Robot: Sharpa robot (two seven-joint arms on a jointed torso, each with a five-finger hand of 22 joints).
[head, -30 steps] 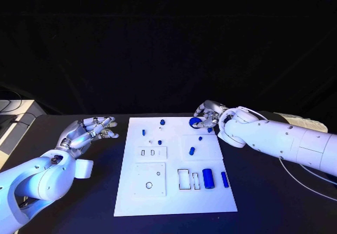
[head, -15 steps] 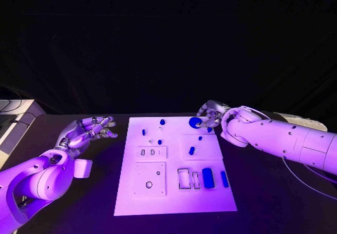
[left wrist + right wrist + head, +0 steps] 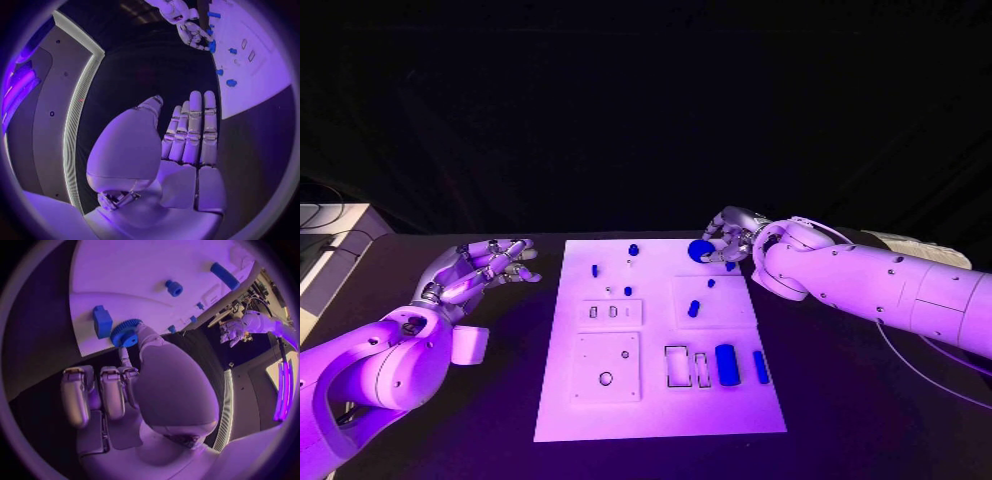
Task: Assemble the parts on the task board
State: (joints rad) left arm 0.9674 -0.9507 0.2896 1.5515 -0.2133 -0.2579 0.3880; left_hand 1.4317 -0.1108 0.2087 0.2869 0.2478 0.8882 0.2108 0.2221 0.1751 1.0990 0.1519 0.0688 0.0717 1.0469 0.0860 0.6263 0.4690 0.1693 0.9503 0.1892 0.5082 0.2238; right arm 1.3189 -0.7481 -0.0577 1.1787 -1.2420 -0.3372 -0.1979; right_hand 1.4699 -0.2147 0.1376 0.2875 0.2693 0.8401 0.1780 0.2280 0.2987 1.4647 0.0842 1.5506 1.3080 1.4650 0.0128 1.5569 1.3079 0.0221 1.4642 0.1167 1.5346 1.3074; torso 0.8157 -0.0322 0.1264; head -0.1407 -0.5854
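Note:
The white task board (image 3: 661,400) lies in the middle of the black table. My right hand (image 3: 733,238) hovers at the board's far right corner and reaches for a blue gear (image 3: 700,250) with thumb and a finger; the right wrist view shows the gear (image 3: 125,332) just beside a blue block (image 3: 102,321). My left hand (image 3: 480,268) sits left of the board with fingers spread, and its palm (image 3: 181,150) holds nothing. A blue cylinder (image 3: 727,364) and a blue bar (image 3: 762,367) lie at the board's near right. Small blue pegs (image 3: 692,309) stand further back.
The board has a square plate with an oval hole (image 3: 606,378) and rectangular slots (image 3: 676,366) near its front. A pale box with cables (image 3: 329,250) stands off the table's left edge. A cable (image 3: 927,375) runs over the table at the right.
The right hand has shifted very slightly toward the board's far edge, still reaching for the gear. The left hand has barely moved.

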